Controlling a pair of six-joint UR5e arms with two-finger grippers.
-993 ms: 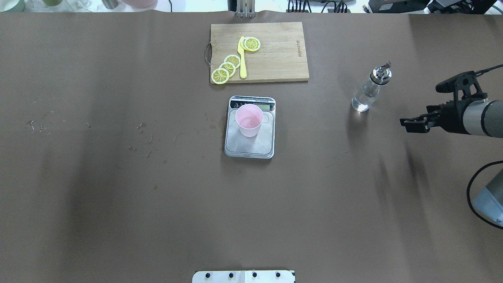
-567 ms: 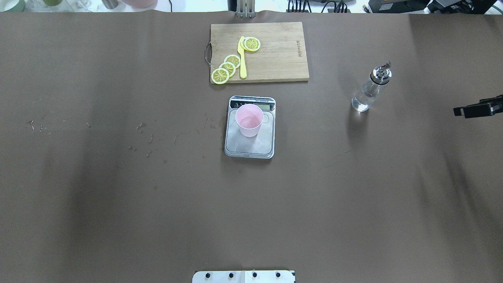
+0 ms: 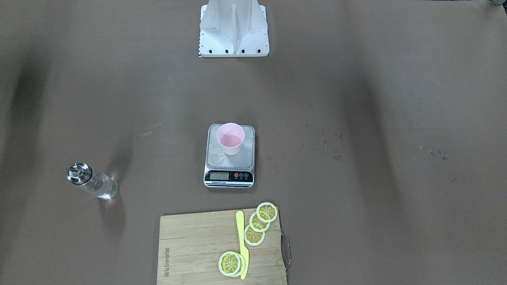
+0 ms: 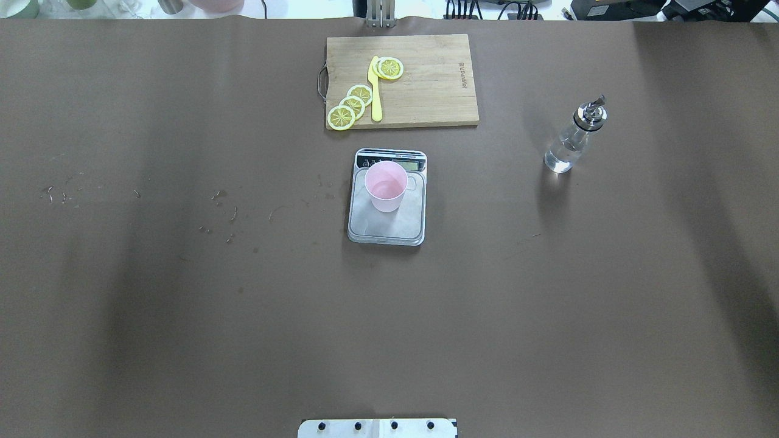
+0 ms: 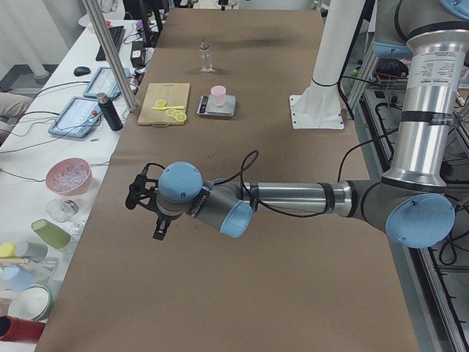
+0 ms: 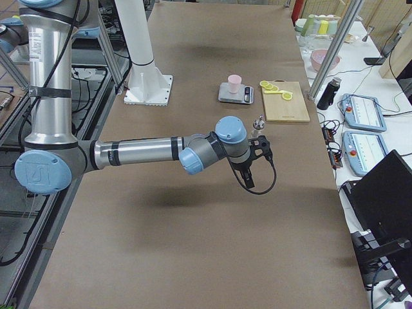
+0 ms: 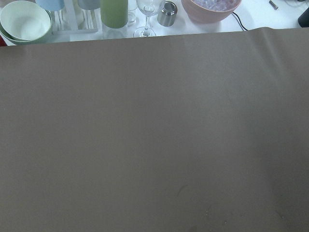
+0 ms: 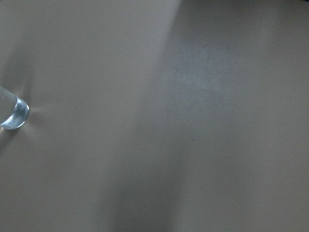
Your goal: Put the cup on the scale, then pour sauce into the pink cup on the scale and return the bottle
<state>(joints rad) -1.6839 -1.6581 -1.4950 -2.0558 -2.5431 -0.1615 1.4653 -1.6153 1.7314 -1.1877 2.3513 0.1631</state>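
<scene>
Upright, the cup [image 4: 386, 185] sits on the scale [image 4: 386, 230], the bottle [image 4: 569, 143] well apart; left gripper [image 5: 139, 196] and right gripper [image 6: 262, 147]: open or closed, cannot tell.

Silver arms [image 5: 293, 198], pale-blue joint caps [image 5: 181, 183]

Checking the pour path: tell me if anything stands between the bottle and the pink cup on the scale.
Nothing visible does. The bottle stands to the robot's right of the scale, with only bare brown table covering between it and the cup. The cutting board lies off that line.
</scene>
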